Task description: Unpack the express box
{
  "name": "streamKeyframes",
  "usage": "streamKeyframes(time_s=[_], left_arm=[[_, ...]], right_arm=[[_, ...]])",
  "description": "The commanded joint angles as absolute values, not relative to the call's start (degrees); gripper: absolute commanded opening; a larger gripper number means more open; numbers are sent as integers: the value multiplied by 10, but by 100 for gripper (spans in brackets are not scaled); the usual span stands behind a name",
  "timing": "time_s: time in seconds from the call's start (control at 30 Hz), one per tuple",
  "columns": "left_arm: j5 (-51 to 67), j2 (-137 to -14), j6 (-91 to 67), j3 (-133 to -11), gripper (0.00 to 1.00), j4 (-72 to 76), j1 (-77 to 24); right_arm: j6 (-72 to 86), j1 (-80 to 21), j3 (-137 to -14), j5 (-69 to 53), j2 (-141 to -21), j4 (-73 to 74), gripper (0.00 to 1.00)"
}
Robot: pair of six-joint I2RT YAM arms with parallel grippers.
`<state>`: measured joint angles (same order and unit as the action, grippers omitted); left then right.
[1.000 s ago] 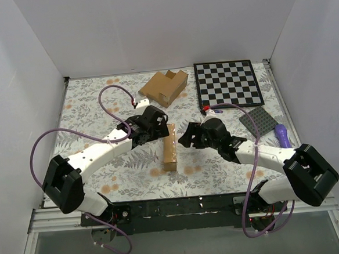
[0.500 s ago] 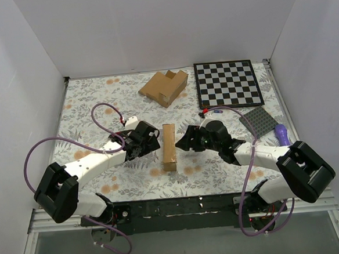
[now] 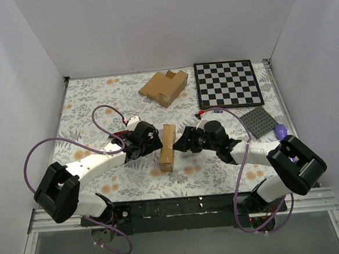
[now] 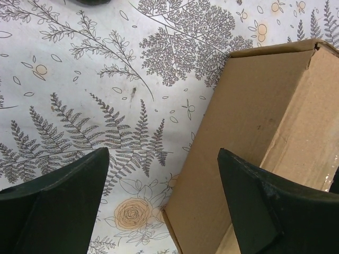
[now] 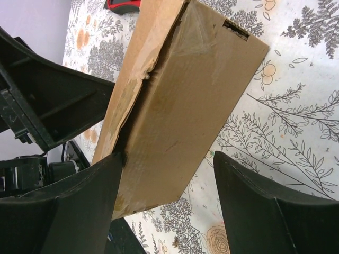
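The express box (image 3: 167, 147) is a long, narrow brown carton that stands on its long edge mid-table, with tape on its end and a seam partly split along its top. My left gripper (image 3: 152, 142) is open on its left side. In the left wrist view (image 4: 164, 206) the box (image 4: 254, 121) lies under the right finger (image 4: 280, 211). My right gripper (image 3: 183, 143) is open on the box's right side. In the right wrist view (image 5: 164, 209) the box's near end (image 5: 180, 111) sits between the fingers, and the left finger (image 5: 69, 211) is against its split edge.
A larger notched cardboard box (image 3: 164, 86) stands at the back. A chessboard (image 3: 227, 83) lies at the back right. A grey studded plate (image 3: 257, 122) and a purple object (image 3: 281, 132) lie at the right. White walls close three sides.
My left gripper drew back from over the box's far end and now sits low at its left side. My right gripper moved left up to the box. The box shifted slightly.
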<state>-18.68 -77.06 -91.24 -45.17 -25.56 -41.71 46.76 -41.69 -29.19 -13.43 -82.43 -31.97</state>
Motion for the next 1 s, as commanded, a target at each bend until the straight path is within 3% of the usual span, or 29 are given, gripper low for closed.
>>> streamKeyframes(time_s=[0.0,0.2,0.57,0.97], left_arm=[[-162,-759,-904,-446,83,-236,-420],[-165,-745,-905,-439,82,-237,-420],[-209,-679,-856,-491,92,-258,-420],[-179,-795,-782,-632,88,-339,-440]], right_arm=[[493,-419,-303,-162,-844,-377,78],[537,-419,-280,-162,-868,-431,78],[563,-412,-251,-153,-885,-451,77],[588,-411,-234,-161,-918,-498,75]])
